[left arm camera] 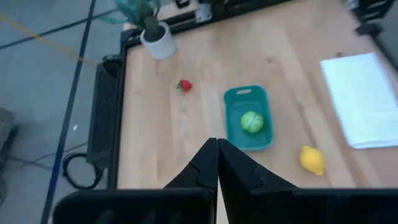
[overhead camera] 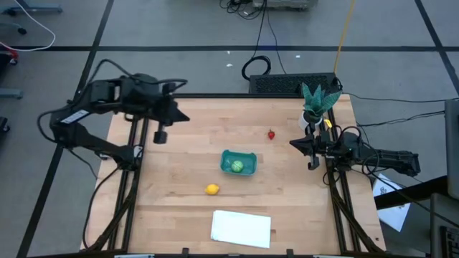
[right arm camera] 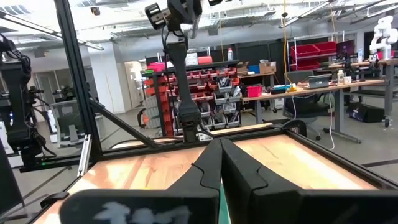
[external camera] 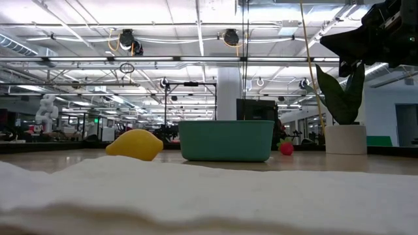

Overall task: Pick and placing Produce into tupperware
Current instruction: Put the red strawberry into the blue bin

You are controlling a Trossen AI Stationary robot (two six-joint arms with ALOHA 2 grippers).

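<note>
Light-green ball sits inside the teal tupperware mid-surface; the yellow lemon lies just outside it toward the white sheet, and the red strawberry lies apart on the far side, nearer the potted plant. Left hand hangs above the wooden surface at its left, fingers together, empty. Right hand hangs at the right edge by the plant, fingers together, empty.

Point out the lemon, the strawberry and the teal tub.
lemon (overhead camera: 211,189), high view, middle of its yellow body.
strawberry (overhead camera: 271,134), high view, its red body.
teal tub (overhead camera: 249,158), high view, its right rim.
</note>
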